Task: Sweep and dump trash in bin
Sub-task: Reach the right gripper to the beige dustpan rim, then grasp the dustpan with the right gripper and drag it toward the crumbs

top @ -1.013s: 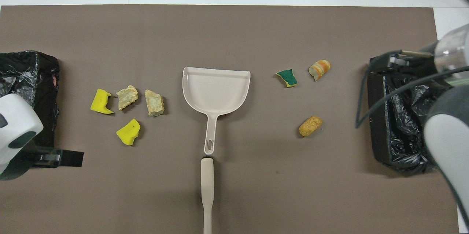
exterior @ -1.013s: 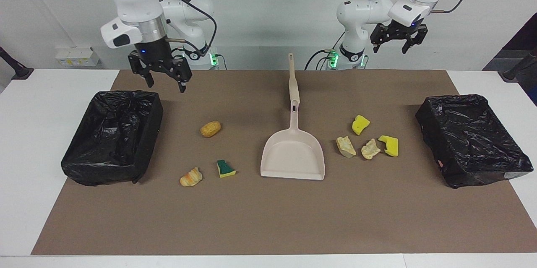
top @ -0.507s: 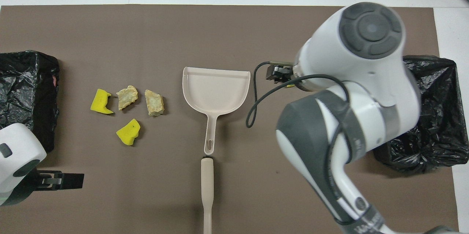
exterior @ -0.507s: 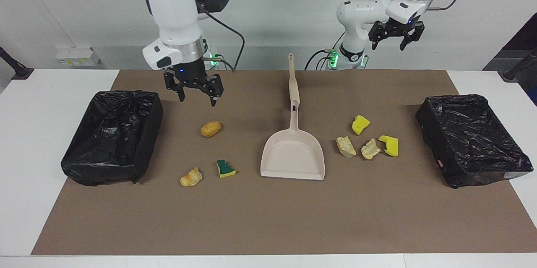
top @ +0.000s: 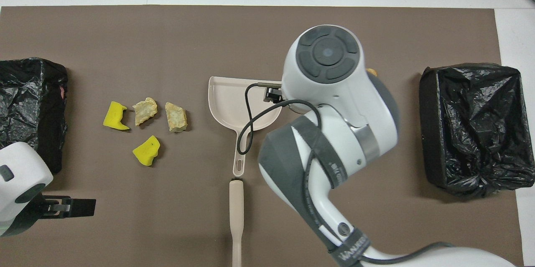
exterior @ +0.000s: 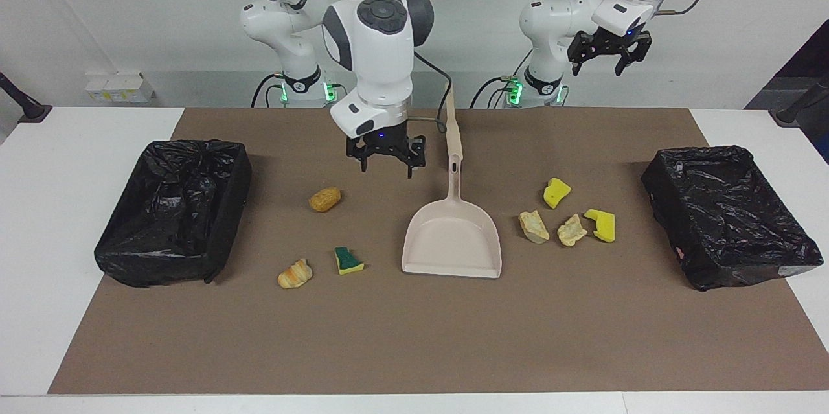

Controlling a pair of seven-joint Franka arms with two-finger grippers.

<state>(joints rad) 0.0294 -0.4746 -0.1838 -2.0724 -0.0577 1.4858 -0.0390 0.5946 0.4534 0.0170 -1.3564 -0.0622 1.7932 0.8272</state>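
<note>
The trash lies on the brown mat on both sides of the beige dustpan (exterior: pixel 453 242). Toward the right arm's end are an orange lump (exterior: pixel 324 199), a croissant-like lump (exterior: pixel 295 273) and a green-and-yellow sponge piece (exterior: pixel 348 260). Toward the left arm's end are two yellow sponge chunks (exterior: pixel 556 192) (exterior: pixel 601 224) and two tan lumps (exterior: pixel 533 226) (exterior: pixel 572 230). My right gripper (exterior: pixel 386 169) hangs open and empty over the mat, between the orange lump and the dustpan's handle (exterior: pixel 455 174). My left gripper (exterior: pixel 605 64) waits open, raised near its base. A black-lined bin (exterior: pixel 236 187) stands at the right arm's end.
A second black-lined bin (exterior: pixel 660 187) stands at the left arm's end. A beige stick (top: pixel 236 217) lies in line with the dustpan's handle, nearer to the robots. In the overhead view the right arm (top: pixel 330 104) covers the trash at its end and part of the dustpan (top: pixel 225 100).
My right gripper swung from beside the bin at its end toward the middle and came down beside the dustpan's handle. The left gripper shifted slightly. Nothing on the mat moved.
</note>
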